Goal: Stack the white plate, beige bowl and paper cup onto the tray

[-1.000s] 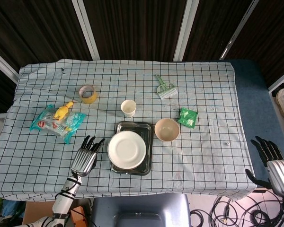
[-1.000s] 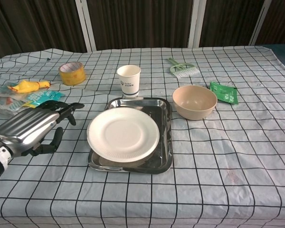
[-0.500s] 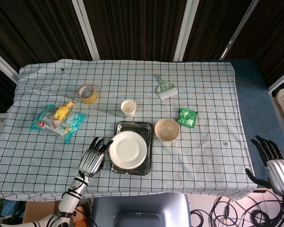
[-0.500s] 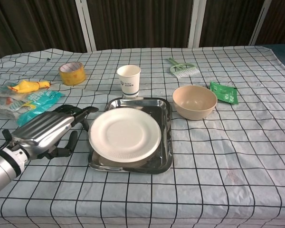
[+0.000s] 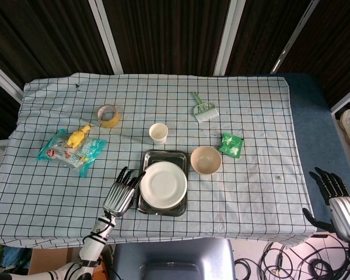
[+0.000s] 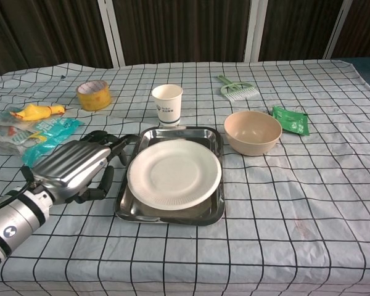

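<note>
The white plate (image 6: 174,174) lay in the steel tray (image 6: 137,211), the left hand (image 6: 74,168) just beside its left edge, fingers (image 6: 119,144) spread and holding nothing. The beige bowl (image 6: 253,131) and paper cup (image 6: 167,103) stood on the tabletop (image 6: 296,216). The right hand (image 5: 338,201) hung off the edge, fingers apart.

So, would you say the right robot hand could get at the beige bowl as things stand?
Probably yes, though it has far to travel. The right robot hand sits off the table's right edge, open and holding nothing, and the checked cloth between it and the beige bowl is bare. The green packet lies just right of the bowl.
</note>
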Robot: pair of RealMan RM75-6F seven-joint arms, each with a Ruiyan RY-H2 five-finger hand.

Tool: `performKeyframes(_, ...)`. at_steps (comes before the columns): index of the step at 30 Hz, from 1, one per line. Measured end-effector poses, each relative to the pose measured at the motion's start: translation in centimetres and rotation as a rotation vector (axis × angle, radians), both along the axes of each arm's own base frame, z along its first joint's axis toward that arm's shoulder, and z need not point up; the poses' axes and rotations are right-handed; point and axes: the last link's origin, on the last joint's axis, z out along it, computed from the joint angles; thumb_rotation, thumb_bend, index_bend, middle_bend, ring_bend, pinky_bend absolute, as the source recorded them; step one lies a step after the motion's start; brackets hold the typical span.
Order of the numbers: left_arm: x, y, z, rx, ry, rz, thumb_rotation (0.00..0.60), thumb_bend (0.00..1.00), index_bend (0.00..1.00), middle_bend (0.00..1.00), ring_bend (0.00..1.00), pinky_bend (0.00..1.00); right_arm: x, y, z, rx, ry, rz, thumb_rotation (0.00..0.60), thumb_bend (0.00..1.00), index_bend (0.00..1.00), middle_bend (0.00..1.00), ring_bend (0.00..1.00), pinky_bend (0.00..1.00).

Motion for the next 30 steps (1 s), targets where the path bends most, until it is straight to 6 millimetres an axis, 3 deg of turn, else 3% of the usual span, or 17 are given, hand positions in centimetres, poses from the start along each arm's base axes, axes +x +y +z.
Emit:
performKeyframes(4,-0.3,-0.1,0.8,0.03,-0.002,-0.007,0.6,0.7,0.0,0.24,0.1,0.0,0.1,0.1,-0.1,0.003,0.004,0.004,0.6,0.27,0.0,0.0,0.0,0.0)
performKeyframes(11,-1.4,-0.6,2.6,0.066,0.008,-0.008,0.6,0.44,0.0,0.1,0.03,0.02,0.1,0.1,-0.4,0.012,0.015,0.007,0.6,0.27,0.0,0.0,0.0,0.0)
performKeyframes(14,-3.8,-1.0,5.3,0.119,0.028,0.023,0.6,0.41,0.0,0.08,0.0,0.0,0.2,0.0,-0.9,0.024,0.035,0.013,0.6,0.27,0.0,0.0,0.0,0.0)
performKeyframes(17,-8.0,-2.2,9.8,0.205,0.041,0.099,0.6,0.41,0.0,0.07,0.0,0.0,0.4,-0.5,-2.1,0.046,0.083,0.036,0.6,0.28,0.0,0.0,0.0,0.0)
performKeyframes(19,-10.4,-3.3,12.6,0.247,0.023,0.144,0.6,0.4,0.0,0.07,0.0,0.0,0.7,-1.3,-3.3,0.061,0.128,0.058,0.6,0.27,0.0,0.0,0.0,0.0)
performKeyframes(24,-14.0,-6.3,16.2,0.283,-0.082,0.233,0.6,0.36,0.0,0.07,0.0,0.0,2.1,-4.8,-7.4,0.132,0.211,0.128,0.6,0.26,0.0,0.0,0.0,0.0)
performKeyframes(27,-15.1,-7.6,17.8,0.302,-0.092,0.24,0.6,0.36,0.0,0.07,0.0,0.0,3.2,-7.1,-10.0,0.153,0.239,0.174,0.6,0.25,0.0,0.0,0.0,0.0)
performKeyframes(30,-15.1,-8.0,18.0,0.303,-0.08,0.223,0.6,0.36,0.0,0.07,0.0,0.0,4.2,-9.5,-12.8,0.147,0.277,0.218,0.6,0.25,0.01,0.0,0.0,0.0)
